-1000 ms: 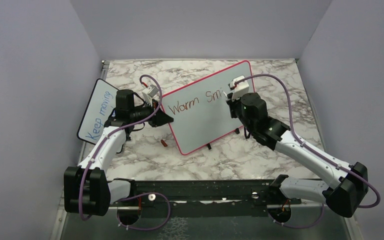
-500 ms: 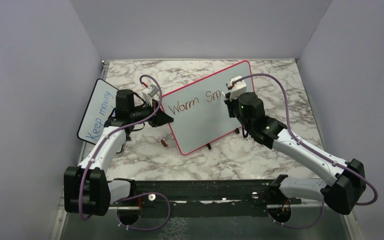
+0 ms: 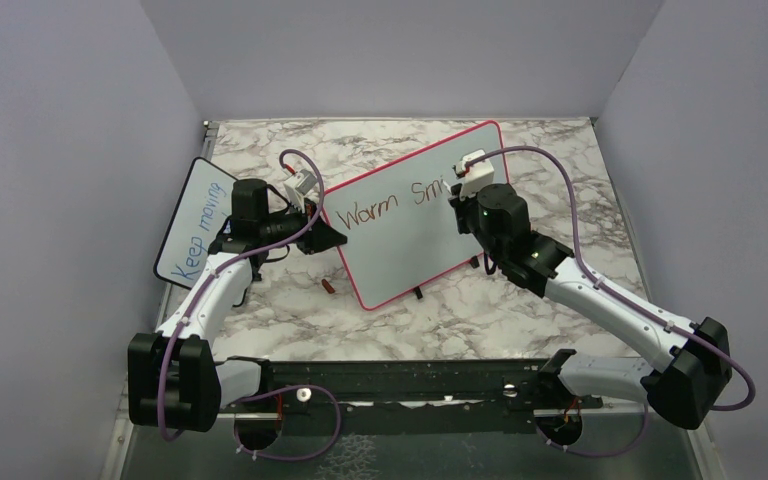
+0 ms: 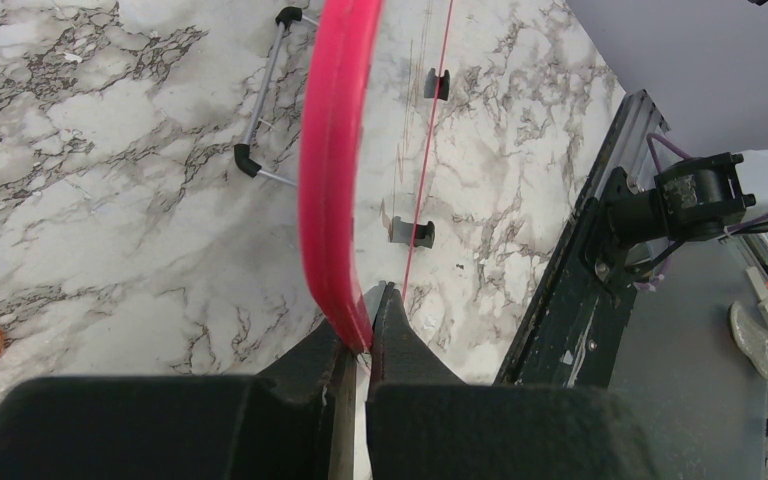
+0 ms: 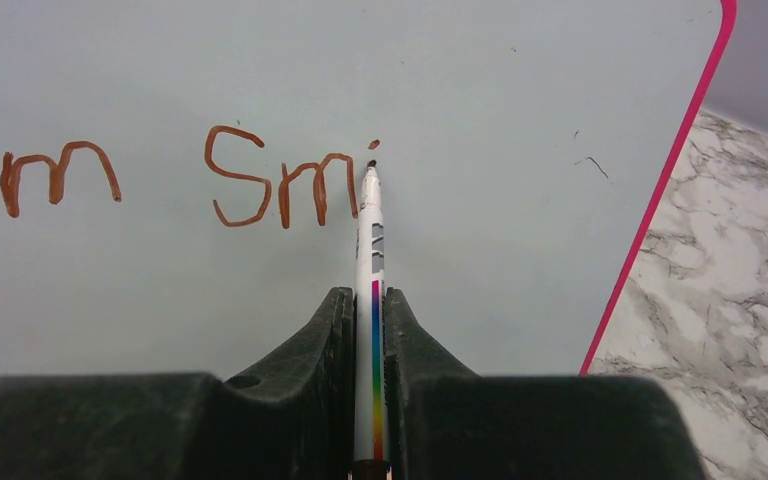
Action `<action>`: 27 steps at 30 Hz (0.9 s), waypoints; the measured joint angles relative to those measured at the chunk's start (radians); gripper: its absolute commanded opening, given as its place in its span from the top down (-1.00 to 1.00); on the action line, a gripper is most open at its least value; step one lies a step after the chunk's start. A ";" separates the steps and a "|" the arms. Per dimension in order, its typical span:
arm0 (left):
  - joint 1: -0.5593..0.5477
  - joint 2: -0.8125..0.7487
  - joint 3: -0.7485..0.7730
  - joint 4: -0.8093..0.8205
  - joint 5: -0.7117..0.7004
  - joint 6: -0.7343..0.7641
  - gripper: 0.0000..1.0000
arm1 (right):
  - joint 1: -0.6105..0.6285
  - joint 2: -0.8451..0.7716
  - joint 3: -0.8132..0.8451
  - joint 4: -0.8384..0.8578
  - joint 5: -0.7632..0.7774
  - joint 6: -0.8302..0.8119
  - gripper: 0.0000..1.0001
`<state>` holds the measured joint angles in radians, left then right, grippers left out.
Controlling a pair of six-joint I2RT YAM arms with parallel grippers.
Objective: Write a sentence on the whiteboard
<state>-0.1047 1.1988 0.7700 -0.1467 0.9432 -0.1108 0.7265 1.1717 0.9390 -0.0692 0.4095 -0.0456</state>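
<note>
Right wrist shows right fingers (image 5: 330, 340) clamping marker (image 5: 371, 240), bare whiteboard (image 5: 520, 200) stretching rightward; left fingers (image 4: 400, 345) pinch its pink edge (image 4: 330, 180).

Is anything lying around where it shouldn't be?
Yes: a small red-brown cap lies loose on the marble table, just left of the whiteboard, by its near corner. It looks like a marker cap, though it's too small to be sure.

The whiteboard (image 3: 410, 245) stands tilted on the marble table (image 3: 460, 310). The sentence (image 3: 390, 205) on it reads "Warm Smi". The left gripper (image 3: 332, 238) is at its left edge, and the right gripper (image 3: 457, 200) is just after the last letter. A smaller board (image 3: 195, 225) stands at the left. A red cap (image 3: 329, 286) lies near the whiteboard's lower corner.
</note>
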 measured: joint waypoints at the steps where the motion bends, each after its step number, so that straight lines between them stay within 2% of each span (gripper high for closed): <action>1: 0.000 0.000 0.000 0.000 0.000 0.000 1.00 | 0.000 0.000 0.000 0.000 0.000 0.000 0.99; 27: 0.000 0.000 0.000 0.000 0.000 0.000 1.00 | 0.000 -0.021 -0.013 -0.097 -0.008 0.031 0.99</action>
<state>-0.1047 1.1988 0.7700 -0.1467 0.9432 -0.1108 0.7261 1.1503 0.9257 -0.1661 0.4019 -0.0151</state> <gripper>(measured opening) 0.034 0.165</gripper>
